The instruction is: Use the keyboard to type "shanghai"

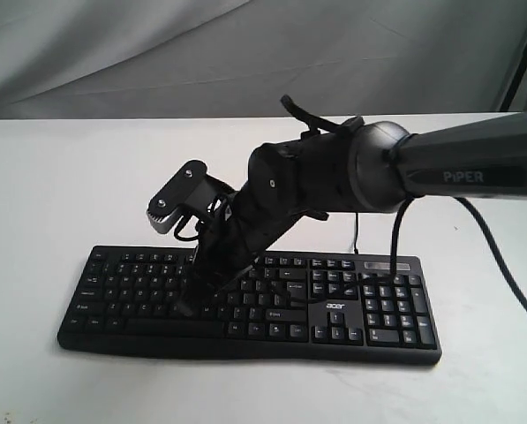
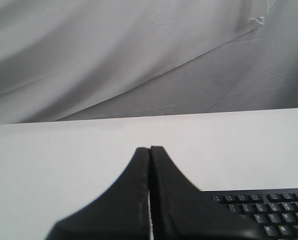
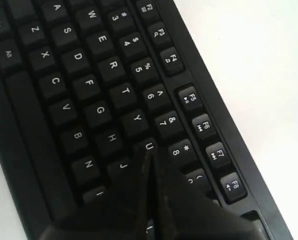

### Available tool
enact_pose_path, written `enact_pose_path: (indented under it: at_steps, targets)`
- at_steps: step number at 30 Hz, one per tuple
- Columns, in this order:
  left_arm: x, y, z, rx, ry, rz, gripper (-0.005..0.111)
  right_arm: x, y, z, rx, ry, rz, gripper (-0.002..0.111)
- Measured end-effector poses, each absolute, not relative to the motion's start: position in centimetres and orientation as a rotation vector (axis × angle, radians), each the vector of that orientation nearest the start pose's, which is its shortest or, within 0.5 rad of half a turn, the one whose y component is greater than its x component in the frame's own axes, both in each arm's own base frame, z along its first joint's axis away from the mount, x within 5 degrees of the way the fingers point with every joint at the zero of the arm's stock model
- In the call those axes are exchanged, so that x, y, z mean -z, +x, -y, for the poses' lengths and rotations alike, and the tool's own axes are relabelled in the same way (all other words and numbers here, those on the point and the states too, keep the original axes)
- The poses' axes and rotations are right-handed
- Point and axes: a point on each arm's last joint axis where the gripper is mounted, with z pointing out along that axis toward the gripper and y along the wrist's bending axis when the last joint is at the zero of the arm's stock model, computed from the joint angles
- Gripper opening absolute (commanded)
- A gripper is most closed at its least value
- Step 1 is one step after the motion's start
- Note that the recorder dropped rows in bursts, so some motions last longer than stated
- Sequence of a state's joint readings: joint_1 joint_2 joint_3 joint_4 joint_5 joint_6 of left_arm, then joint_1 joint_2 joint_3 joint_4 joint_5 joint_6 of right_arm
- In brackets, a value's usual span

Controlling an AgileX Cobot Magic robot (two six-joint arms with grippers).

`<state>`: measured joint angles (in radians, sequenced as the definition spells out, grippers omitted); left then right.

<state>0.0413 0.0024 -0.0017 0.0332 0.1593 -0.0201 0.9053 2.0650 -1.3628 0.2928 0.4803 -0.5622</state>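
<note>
The black keyboard point(image 1: 113, 291) with its white "acer" logo lies across the front of the white table. My right arm reaches over from the right and angles down onto the letter keys. Its gripper point(image 1: 186, 306) is shut with nothing between the fingers. In the right wrist view the keyboard point(image 3: 89, 85) fills most of the frame, and the closed tips of the right gripper point(image 3: 149, 154) sit at the near edge of the U key point(image 3: 148, 145), beside J. My left gripper point(image 2: 149, 149) is shut and empty, held above bare table, with a corner of the keyboard point(image 2: 268, 210) beside it.
A grey cloth backdrop point(image 1: 245, 53) hangs behind the white table point(image 1: 51, 177). A black arm cable point(image 1: 501, 265) loops down at the right. A thin cable point(image 1: 356, 231) runs back from the keyboard's far edge.
</note>
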Motion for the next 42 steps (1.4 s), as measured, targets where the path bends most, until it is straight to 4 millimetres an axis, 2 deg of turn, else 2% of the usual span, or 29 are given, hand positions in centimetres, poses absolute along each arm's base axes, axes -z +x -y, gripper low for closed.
enact_pose_path:
  at_steps: [11,19,39,42]
  targets:
    - [-19.9,5.6,-0.3,-0.046,-0.028,-1.644,0.0,-14.5,25.7,-34.4,-0.398,-1.528,-2.177,0.0]
    - [-19.9,5.6,-0.3,-0.046,-0.028,-1.644,0.0,-12.9,26.2,-34.0,-0.386,-1.524,-2.223,0.0]
    - [-19.9,5.6,-0.3,-0.046,-0.028,-1.644,0.0,-12.8,26.2,-34.0,-0.39,-1.522,-2.227,0.0]
    - [-19.9,5.6,-0.3,-0.046,-0.028,-1.644,0.0,-12.3,26.2,-34.0,-0.391,-1.523,-2.242,0.0]
